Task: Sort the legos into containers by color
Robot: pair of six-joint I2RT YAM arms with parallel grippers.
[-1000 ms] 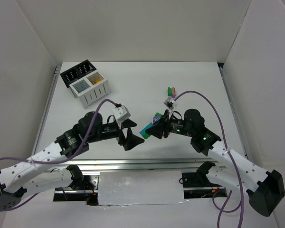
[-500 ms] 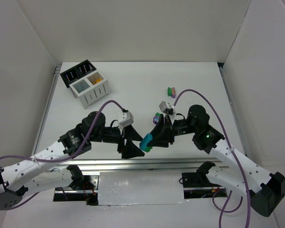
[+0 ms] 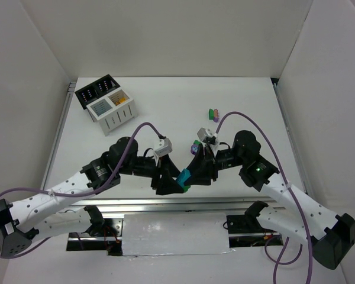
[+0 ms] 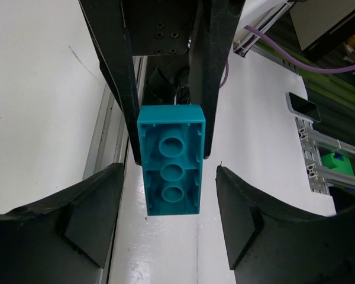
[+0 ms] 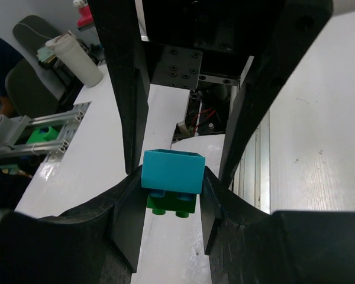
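We watch the left gripper (image 3: pixel 175 182) swing rightward and toward the near edge until its black jaws flank the small teal studded plastic brick (image 4: pixel 171 160). They narrow from wide open to a closer gap, not yet touching it. The right gripper (image 3: pixel 189 175) carries that brick down toward the metal rail (image 3: pixel 165 204), meeting the left one

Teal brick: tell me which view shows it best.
Left wrist: the teal brick turns its whole hollow underside to the camera, pinched by the right fingers. Right wrist shows only one end, with a green brick below it. Top external shows only a small sliver.
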